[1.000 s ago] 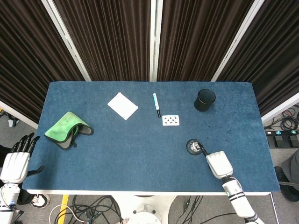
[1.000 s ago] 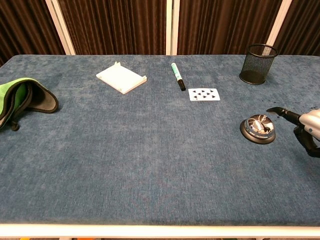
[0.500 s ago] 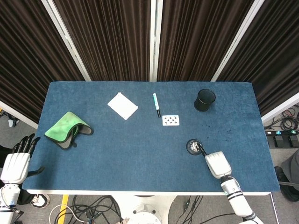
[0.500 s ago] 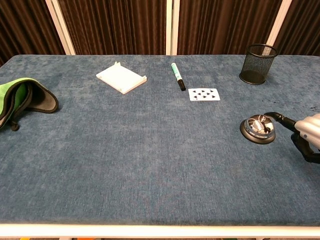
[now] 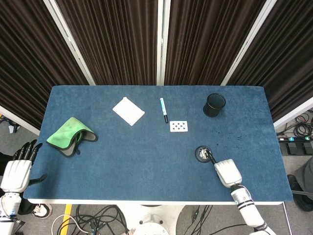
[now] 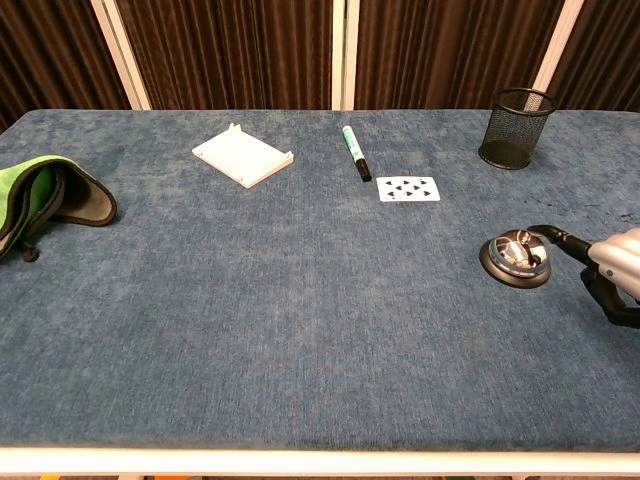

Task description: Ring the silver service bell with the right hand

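Observation:
The silver service bell (image 5: pixel 202 153) (image 6: pixel 514 257) stands on its black base near the table's front right. My right hand (image 5: pixel 227 172) (image 6: pixel 612 270) lies just right of it, low over the cloth. One black finger (image 6: pixel 556 238) reaches out and its tip touches the bell's top button. The other fingers curl under the palm and hold nothing. My left hand (image 5: pixel 17 169) hangs off the table's front left corner with its fingers stretched apart and empty; only the head view shows it.
A black mesh cup (image 6: pixel 515 127) stands at the back right. A playing card (image 6: pixel 407 189), a black-capped marker (image 6: pixel 355 152) and a white pad (image 6: pixel 243 155) lie mid-table. A green cloth (image 6: pixel 40 205) sits at the left edge of the blue table (image 6: pixel 300 330).
The right hand has slid left toward the bell and its outstretched finger has come down from beside the bell onto its top. The left hand has not moved.

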